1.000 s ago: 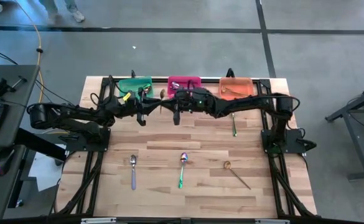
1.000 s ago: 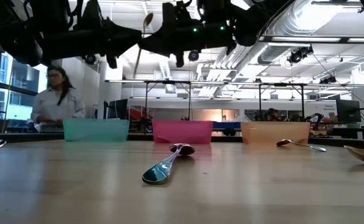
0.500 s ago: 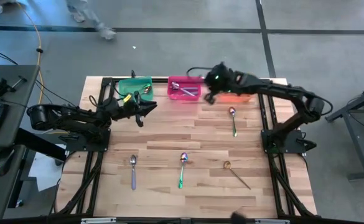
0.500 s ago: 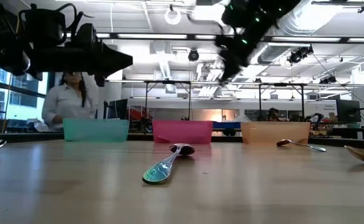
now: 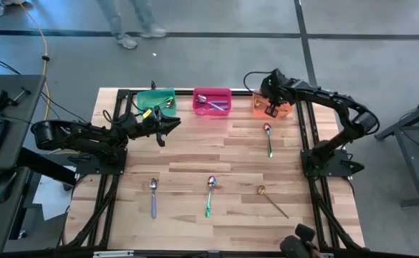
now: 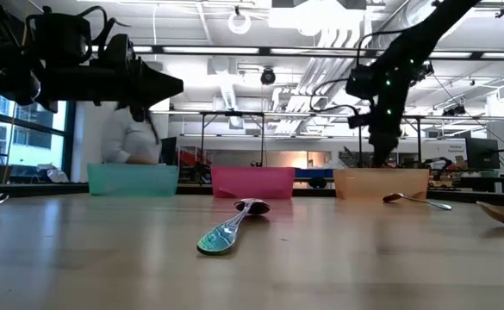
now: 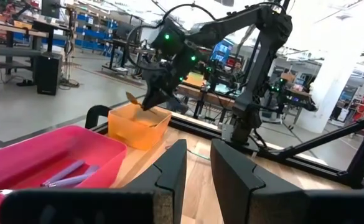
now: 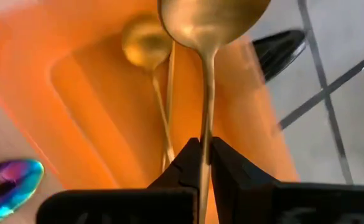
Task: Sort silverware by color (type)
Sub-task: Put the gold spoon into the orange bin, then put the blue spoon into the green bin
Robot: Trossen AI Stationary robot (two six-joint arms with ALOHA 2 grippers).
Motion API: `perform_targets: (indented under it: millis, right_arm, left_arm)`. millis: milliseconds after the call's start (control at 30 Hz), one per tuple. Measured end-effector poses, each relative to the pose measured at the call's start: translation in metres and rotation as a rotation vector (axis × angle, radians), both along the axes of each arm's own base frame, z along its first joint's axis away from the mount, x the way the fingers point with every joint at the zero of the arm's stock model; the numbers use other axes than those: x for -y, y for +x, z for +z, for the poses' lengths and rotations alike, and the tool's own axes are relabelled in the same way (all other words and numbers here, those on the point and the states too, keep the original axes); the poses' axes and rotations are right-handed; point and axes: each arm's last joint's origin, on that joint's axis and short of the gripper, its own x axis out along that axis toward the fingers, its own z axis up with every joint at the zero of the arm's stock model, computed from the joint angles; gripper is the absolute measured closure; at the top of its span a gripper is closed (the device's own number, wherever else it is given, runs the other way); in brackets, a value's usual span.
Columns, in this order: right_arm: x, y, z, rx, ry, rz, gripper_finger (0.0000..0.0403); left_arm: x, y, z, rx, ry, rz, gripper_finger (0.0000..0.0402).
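My right gripper [image 5: 272, 109] hangs over the orange bin [image 5: 261, 104] at the far right, shut on a gold spoon [image 8: 213, 18]. Another gold spoon [image 8: 145, 43] lies inside that bin. My left gripper [image 5: 172, 123] hovers open and holds nothing, in front of the teal bin [image 5: 152, 97]. The pink bin [image 5: 213, 94] holds lavender spoons [image 5: 216, 105]. On the table lie a lavender-handled spoon [image 5: 153, 198], two green-iridescent spoons [image 5: 209, 195] [image 5: 268, 140] and a gold one [image 5: 272, 199]. My right gripper pinches the gold spoon's thin handle [image 8: 205, 149] between its two fingers. The handle runs along the fingers and the bowl [image 8: 214, 15] sticks out past their tips. The fingers slant down from above. The spoon is lifted clear, above the orange bin's inside [image 8: 107, 99].
The three bins stand in a row along the table's far edge. Bare wood lies between the bins and the spoons near the front edge. A person [image 6: 131, 138] walks on the floor beyond the table [image 5: 134, 21] and shows behind the teal bin.
My right gripper has swung from beside the left gripper, in front of the pink bin, toward the table's right and far edge, over the orange bin. It has tipped from level to pointing down and still carries the gold spoon. My left gripper has sunk a little.
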Motion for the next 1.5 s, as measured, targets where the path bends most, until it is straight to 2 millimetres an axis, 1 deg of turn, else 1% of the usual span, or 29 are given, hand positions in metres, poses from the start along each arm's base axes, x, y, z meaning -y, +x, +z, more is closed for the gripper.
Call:
perform_targets:
  millis: [167,300,367,433,500,600,700,767,833,967,1033,1167,1300,1400,1500]
  right_arm:
    - [-0.003,-0.011,-0.017,-0.019,0.026,-0.020,0.0403]
    - [-0.003,-0.013,-0.021,-0.020,0.023,-0.027,0.0401]
    - [-0.003,-0.012,-0.021,-0.016,0.020,-0.030,0.0390]
    - [-0.003,-0.012,-0.020,-0.009,0.018,-0.038,0.0370]
    - [-0.001,-0.010,-0.016,0.007,0.008,-0.053,0.0343]
    - [0.001,-0.004,-0.001,0.050,-0.011,-0.089,0.0306]
    - [-0.003,0.003,0.020,0.120,-0.033,-0.132,0.0294]
    - [-0.013,0.006,0.031,0.193,-0.026,-0.150,0.0302]
    - [-0.026,0.008,0.035,0.295,0.003,-0.166,0.0322]
    - [-0.060,0.015,0.029,0.442,0.042,-0.189,0.0382]
    - [-0.078,0.018,0.022,0.497,0.061,-0.214,0.0397]
    - [-0.110,0.021,0.007,0.593,0.132,-0.329,0.0379]
    - [-0.135,0.022,-0.010,0.600,0.176,-0.447,0.0353]
    - [-0.148,0.020,-0.021,0.599,0.194,-0.539,0.0326]
    - [-0.154,0.015,-0.031,0.604,0.187,-0.638,0.0295]
  left_arm:
    - [0.000,0.000,-0.001,-0.016,0.010,0.001,0.0337]
    - [0.000,0.000,-0.002,-0.019,0.009,0.001,0.0337]
    - [0.000,0.000,-0.002,-0.023,0.007,0.001,0.0337]
    - [0.000,0.000,-0.002,-0.024,0.006,0.001,0.0337]
    - [0.000,0.000,-0.002,-0.024,0.006,0.001,0.0337]
    - [0.000,0.000,-0.003,-0.028,0.005,0.001,0.0337]
    - [0.000,0.000,-0.004,-0.047,0.004,0.002,0.0337]
    - [0.000,0.000,-0.006,-0.061,-0.002,0.002,0.0337]
    - [0.000,0.000,-0.007,-0.076,0.006,0.002,0.0337]
    - [0.000,0.000,-0.008,-0.086,0.017,0.005,0.0337]
    - [0.000,0.000,-0.008,-0.088,0.021,0.005,0.0337]
    - [0.000,0.000,-0.009,-0.098,0.016,0.006,0.0337]
    - [0.000,0.000,-0.009,-0.099,0.002,0.006,0.0337]
    - [0.000,0.000,-0.010,-0.100,-0.003,0.007,0.0337]
    - [0.000,0.000,-0.010,-0.104,-0.007,0.007,0.0337]
